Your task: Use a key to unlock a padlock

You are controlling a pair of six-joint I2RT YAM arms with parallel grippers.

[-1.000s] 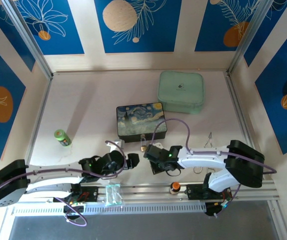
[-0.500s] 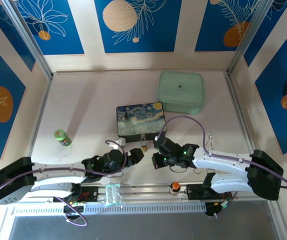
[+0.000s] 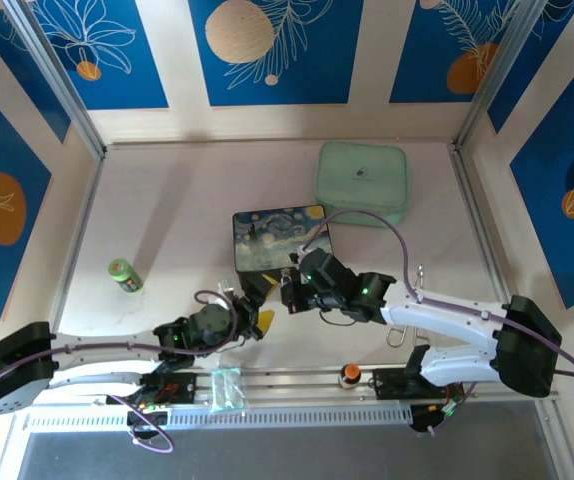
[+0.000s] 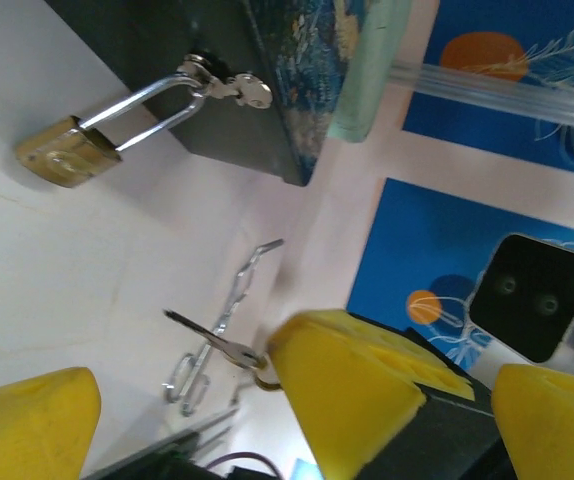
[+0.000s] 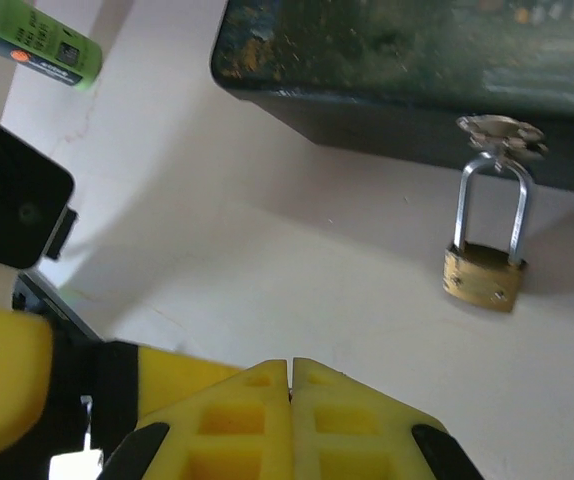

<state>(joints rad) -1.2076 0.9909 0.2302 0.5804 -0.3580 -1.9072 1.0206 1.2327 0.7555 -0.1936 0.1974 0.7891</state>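
A small brass padlock (image 4: 65,155) (image 5: 482,280) lies on the table, its silver shackle hooked through the hasp of the starry-night box (image 3: 280,240) (image 5: 417,70). My right gripper (image 3: 289,288) (image 5: 290,365) hovers just in front of it, fingers pressed together. In the left wrist view those shut yellow fingers (image 4: 342,395) pinch the key (image 4: 207,342) by its ring end, with the blade pointing towards the table. My left gripper (image 3: 255,305) (image 4: 297,390) stands wide open beside the right one, with nothing of its own held.
A silver wire clip (image 3: 417,278) (image 4: 229,300) lies right of the box. A mint lidded container (image 3: 362,183) sits at the back, and a green tube (image 3: 124,275) (image 5: 37,45) lies at the left. The arms' base rail (image 3: 297,385) runs along the near edge.
The right gripper has swung up and left to the box's front, over the padlock. The left gripper has stayed about where it was and opened wider.
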